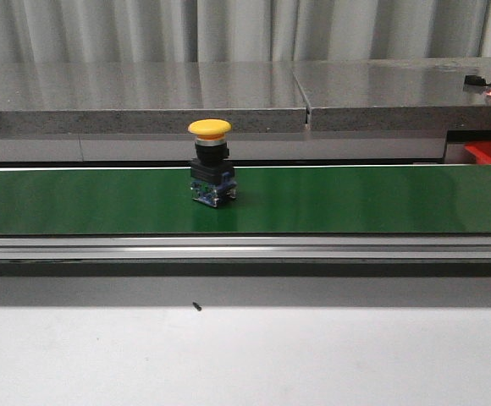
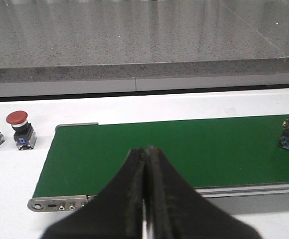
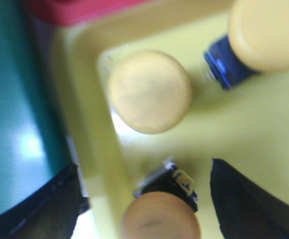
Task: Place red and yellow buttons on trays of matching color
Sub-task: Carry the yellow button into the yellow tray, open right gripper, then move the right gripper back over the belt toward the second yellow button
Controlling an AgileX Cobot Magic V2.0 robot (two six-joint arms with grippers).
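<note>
Yellow button (image 1: 211, 163) upright mid-belt on green conveyor (image 1: 355, 199).
Left gripper (image 2: 145, 191) closed, empty, over belt's near edge.
Right gripper (image 3: 144, 199) spread open above yellow tray (image 3: 84, 124), a yellow-capped button (image 3: 162, 216) between its fingers; two more at 12 o'clock.
Risk: crowded tray, rim close; descending fingers could topple neighbours.
</note>
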